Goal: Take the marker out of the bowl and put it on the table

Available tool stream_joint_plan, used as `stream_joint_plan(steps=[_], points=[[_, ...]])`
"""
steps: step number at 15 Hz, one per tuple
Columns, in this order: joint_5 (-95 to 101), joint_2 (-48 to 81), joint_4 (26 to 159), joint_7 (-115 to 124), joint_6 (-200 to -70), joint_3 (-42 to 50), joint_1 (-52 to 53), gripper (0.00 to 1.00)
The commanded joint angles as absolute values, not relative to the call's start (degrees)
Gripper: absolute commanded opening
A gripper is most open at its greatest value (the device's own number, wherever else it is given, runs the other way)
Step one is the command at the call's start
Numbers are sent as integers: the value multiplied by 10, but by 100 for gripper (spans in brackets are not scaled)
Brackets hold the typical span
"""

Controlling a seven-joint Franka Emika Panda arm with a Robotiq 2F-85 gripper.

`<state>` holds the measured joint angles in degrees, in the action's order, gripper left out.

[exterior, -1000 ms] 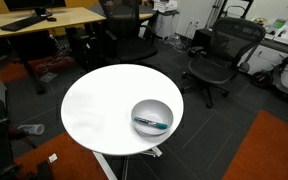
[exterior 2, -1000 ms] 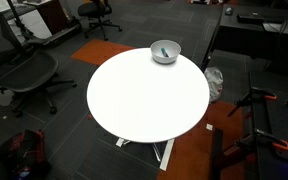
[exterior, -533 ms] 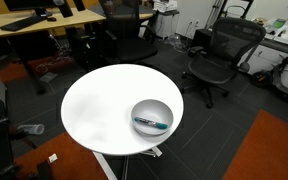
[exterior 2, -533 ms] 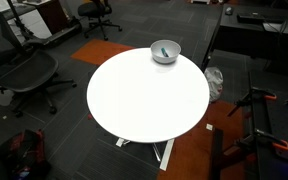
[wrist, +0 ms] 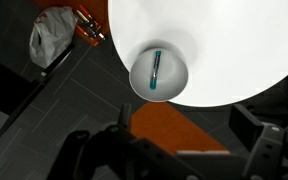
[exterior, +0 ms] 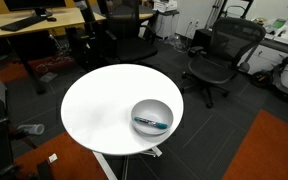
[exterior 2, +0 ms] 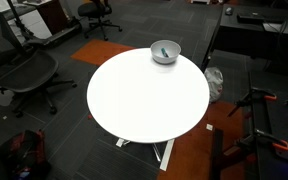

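Note:
The silvery-grey bowl stands near the edge of the round white table. It also shows in an exterior view and in the wrist view. The dark and teal marker lies inside the bowl, also seen in the wrist view. My gripper shows in the wrist view and at the top edge of the first exterior view. It is high above the floor, off the table's edge and well away from the bowl. Its dark fingers are spread wide and hold nothing. The arm is out of the second exterior view.
Black office chairs and a wooden desk surround the table. Another chair stands on the far side. A white bag lies on the floor near the bowl's side. Orange carpet lies below the gripper.

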<state>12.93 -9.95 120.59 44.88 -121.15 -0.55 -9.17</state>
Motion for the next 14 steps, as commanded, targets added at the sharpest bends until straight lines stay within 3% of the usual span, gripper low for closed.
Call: stream_joint_plan(steps=[1,14], points=[[125,-70,1175,478,-1213,8,-87,100],[135,-53,1178,468,-1216,19,-87,100]])
